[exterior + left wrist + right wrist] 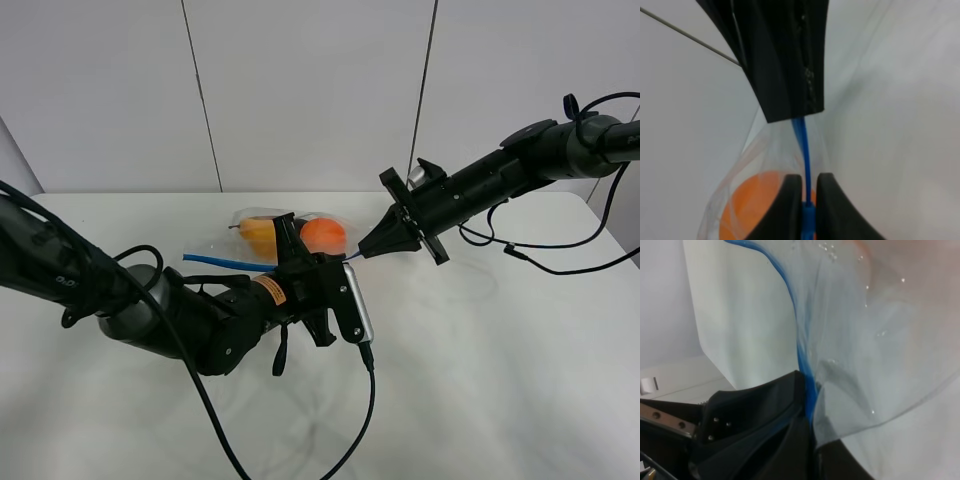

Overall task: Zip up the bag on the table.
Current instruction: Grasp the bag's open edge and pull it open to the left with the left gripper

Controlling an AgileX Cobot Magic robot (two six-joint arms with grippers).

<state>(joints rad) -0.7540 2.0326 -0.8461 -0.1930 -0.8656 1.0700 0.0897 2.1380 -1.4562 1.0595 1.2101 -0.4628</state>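
The bag [300,232] lies at the middle of the table [490,380], clear, with an orange [323,235] and a yellow pear [257,236] inside. Its blue zip strip [225,263] runs out to the left. My left gripper [298,246] is shut on the strip [807,150], its fingers [789,202] pinching it in front of the orange [752,207]. My right gripper [364,252] is shut on the strip's right end; it also shows in the left wrist view [799,116]. In the right wrist view the strip [790,305] runs into my shut fingers [765,430] beside the clear film [870,340].
A black cable [368,400] from the left arm trails over the table's front. The right arm's cables [530,255] hang over the table's right side. A white panelled wall [310,90] stands behind the table.
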